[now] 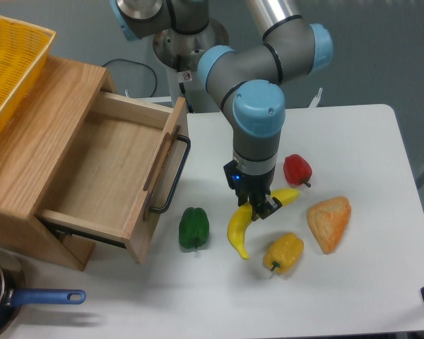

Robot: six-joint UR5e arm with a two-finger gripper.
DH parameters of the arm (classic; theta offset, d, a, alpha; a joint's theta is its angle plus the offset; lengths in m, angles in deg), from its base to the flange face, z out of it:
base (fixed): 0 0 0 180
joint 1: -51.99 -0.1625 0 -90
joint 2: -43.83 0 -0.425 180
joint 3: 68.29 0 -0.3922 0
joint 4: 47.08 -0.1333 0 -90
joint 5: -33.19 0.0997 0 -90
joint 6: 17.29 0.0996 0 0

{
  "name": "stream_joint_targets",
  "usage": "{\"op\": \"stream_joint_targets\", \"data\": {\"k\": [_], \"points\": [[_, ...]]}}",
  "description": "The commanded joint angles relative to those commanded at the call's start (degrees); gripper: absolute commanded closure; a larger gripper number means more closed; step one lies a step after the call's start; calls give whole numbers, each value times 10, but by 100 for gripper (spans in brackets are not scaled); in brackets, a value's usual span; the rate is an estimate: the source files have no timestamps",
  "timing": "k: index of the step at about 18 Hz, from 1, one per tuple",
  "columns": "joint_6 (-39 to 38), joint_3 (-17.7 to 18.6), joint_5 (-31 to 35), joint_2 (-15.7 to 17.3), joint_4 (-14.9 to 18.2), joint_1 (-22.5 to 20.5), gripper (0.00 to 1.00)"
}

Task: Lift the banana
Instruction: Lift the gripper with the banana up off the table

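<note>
Now: banana gripped, lift to be kept straight

The banana point(241, 227) is pinched near its middle by the gripper point(259, 206), whose jaws are pressed onto it. The lift should be made straight up and slowly, so that the long fruit is not swung against the yellow pepper point(284, 252) or green pepper point(194, 227). The banana's lower tip hangs down-left of the claw; its upper tip is seen to the right.

We see our single arm reaching down from the top of the view, its grey links bent at blue-capped joints, wrist pointing straight down. Our gripper point(260, 207) hangs low over the table, its two fingers clamped together around the banana point(240, 229).
</note>
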Motion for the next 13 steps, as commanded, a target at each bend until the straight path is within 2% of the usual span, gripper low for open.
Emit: {"op": "stream_joint_targets", "data": {"k": [3, 13], "points": [[17, 1, 29, 3, 1, 2, 55], [16, 8, 27, 6, 4, 10, 55]]}}
